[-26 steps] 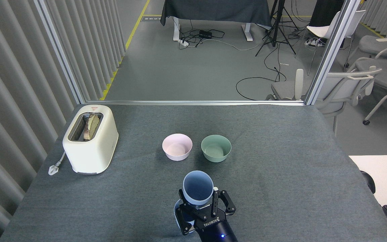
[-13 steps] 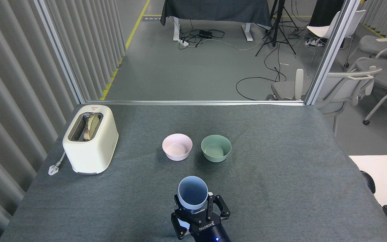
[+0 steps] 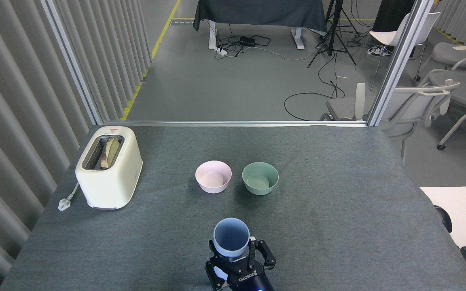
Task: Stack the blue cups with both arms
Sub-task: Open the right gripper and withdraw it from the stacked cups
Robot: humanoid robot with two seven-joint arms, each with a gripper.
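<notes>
A blue cup (image 3: 231, 241) held tight
The right gripper (image 3: 232, 254) pinches it at 6 o'clock on the table; its label reads ROBOTIQ, upside down.

Gripper (image 3: 233, 258) clamps upright blue cup (image 3: 231, 237) near table edge — pink bowl (image 3: 213, 176), green bowl (image 3: 260, 178) beyond.

One hand (image 3: 233, 258) at bottom centre, fingers clamped either side.
</notes>
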